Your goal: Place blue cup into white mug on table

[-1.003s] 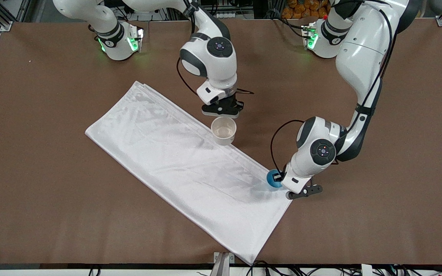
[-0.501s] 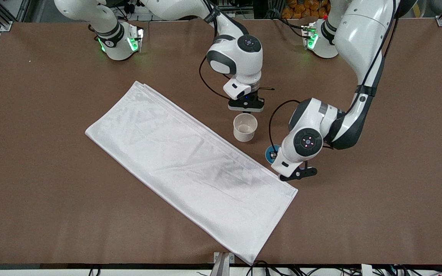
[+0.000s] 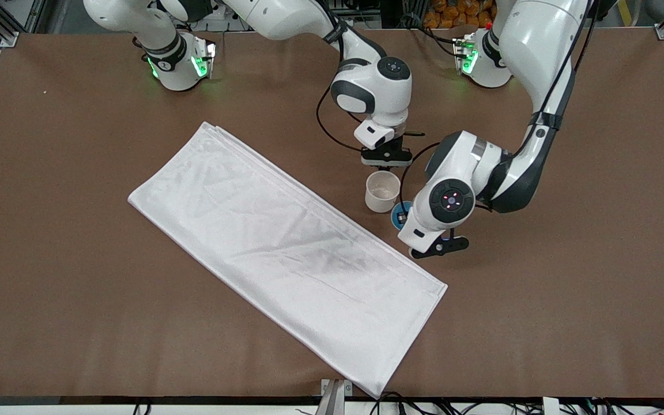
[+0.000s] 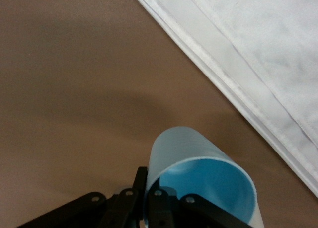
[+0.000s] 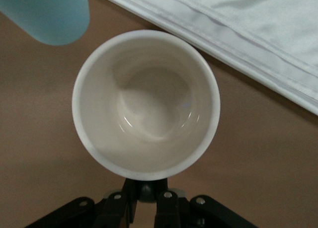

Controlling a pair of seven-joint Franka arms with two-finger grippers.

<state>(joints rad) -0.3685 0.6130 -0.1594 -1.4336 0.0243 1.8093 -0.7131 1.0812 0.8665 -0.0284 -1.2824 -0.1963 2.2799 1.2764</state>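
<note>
While the right gripper (image 3: 383, 167) grips the white mug (image 3: 382, 191) by its small black handle, jaws pinched together on it, the mug hangs upright over bare brown counter (image 3: 78, 144), close to the long edge of the white folded cloth (image 3: 286, 253). Seen from the right wrist, the mug (image 5: 145, 105) shows an off-white inside with nothing in it, and the handle sits clamped between the gripper's fingers (image 5: 130, 200).

Just beside the mug, toward the left arm's end of the counter, the left gripper (image 3: 404, 220) carries the blue cup (image 3: 399, 214). Its jaws are clamped on the cup's wall, one finger inside the rim and one outside, as the left wrist view shows (image 4: 158, 200). That view also shows the cup (image 4: 198, 181) over bare counter (image 4: 74, 89), with the cloth's hemmed edge (image 4: 258, 54) near it. From the right wrist, the cup (image 5: 47, 14) appears as a pale blue cylinder beside the mug's rim, apart from it.
</note>
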